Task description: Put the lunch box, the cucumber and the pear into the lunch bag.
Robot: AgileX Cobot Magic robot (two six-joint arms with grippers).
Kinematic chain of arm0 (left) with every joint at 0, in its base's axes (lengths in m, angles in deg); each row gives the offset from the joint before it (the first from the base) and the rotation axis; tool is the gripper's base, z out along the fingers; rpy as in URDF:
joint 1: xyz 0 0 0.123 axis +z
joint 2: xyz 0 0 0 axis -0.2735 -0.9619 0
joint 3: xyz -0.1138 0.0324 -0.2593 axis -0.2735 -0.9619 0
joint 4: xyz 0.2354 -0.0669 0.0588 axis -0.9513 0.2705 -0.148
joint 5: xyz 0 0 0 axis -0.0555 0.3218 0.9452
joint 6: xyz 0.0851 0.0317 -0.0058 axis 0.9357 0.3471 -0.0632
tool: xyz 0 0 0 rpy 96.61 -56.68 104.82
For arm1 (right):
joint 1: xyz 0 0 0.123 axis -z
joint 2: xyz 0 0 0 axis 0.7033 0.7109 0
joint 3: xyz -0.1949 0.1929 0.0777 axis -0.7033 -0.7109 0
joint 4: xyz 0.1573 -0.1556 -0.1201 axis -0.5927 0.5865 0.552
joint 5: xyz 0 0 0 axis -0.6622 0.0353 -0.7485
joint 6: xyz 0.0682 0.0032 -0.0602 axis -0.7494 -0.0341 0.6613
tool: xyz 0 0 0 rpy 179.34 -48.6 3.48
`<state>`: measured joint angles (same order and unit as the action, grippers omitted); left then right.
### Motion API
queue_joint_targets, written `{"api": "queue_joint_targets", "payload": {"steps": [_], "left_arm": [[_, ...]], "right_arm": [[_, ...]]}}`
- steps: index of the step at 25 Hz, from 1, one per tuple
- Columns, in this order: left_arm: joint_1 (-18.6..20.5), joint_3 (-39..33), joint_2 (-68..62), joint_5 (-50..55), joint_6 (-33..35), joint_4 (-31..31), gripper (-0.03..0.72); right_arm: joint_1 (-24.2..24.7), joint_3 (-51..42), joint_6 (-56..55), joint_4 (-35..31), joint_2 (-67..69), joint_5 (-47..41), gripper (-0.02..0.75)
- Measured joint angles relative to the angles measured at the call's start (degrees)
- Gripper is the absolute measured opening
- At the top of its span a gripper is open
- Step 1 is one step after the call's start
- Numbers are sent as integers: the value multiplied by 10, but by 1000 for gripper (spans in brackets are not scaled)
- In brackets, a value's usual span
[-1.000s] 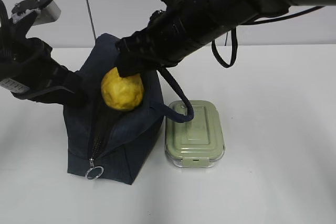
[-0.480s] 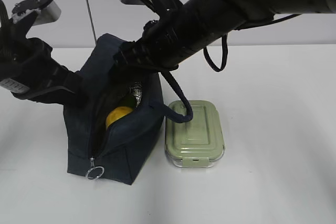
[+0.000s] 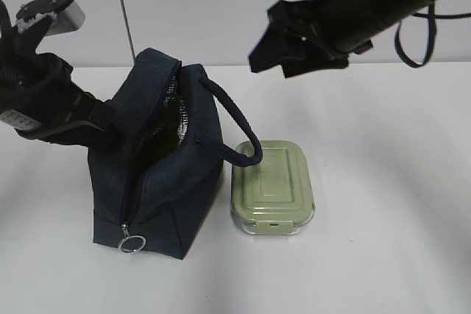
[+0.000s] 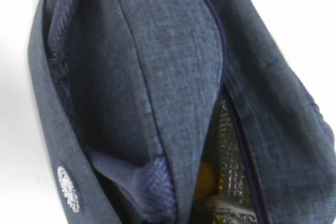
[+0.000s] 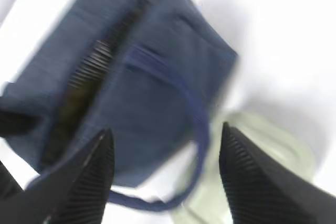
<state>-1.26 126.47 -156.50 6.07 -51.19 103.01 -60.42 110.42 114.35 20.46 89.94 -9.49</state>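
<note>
Right hand (image 5: 163,177) empty, jaws apart. Left hand (image 3: 110,126) pinched on lunch bag (image 3: 158,182) rim. Next: lunch box (image 3: 273,189) — grip squarely across its short sides.

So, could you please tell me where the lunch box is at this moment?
In the exterior view the lunch box sits on the table just right of the lunch bag, lid on, with the bag's strap drooping onto its far-left corner.

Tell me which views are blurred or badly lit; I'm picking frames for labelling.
Exterior view: sharp, evenly lit, soft shadows beside the lunch bag and lunch box. Right wrist view: heavy motion blur smears the bag and box; the right gripper fingers stay fairly crisp. Left wrist view: close, soft focus, dim bag interior.
</note>
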Motion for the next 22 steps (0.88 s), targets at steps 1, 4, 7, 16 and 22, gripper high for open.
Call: {"api": "queue_joint_targets", "payload": {"steps": [1,4,7,16,22], "left_arm": [[0,0,0,0,0,0,1],[0,0,0,1,0,0,1],[0,0,0,1,0,0,1],[0,0,0,3,0,0,1],[0,0,0,3,0,0,1]], "right_arm": [[17,-8,-8,6,3,-16,483],[49,-25,-35,38,16,-42,469],[60,-31,-47,73,40,-71,465],[61,-42,-53,91,108,-100,464],[61,-43,-23,33,138,-91,465]]}}
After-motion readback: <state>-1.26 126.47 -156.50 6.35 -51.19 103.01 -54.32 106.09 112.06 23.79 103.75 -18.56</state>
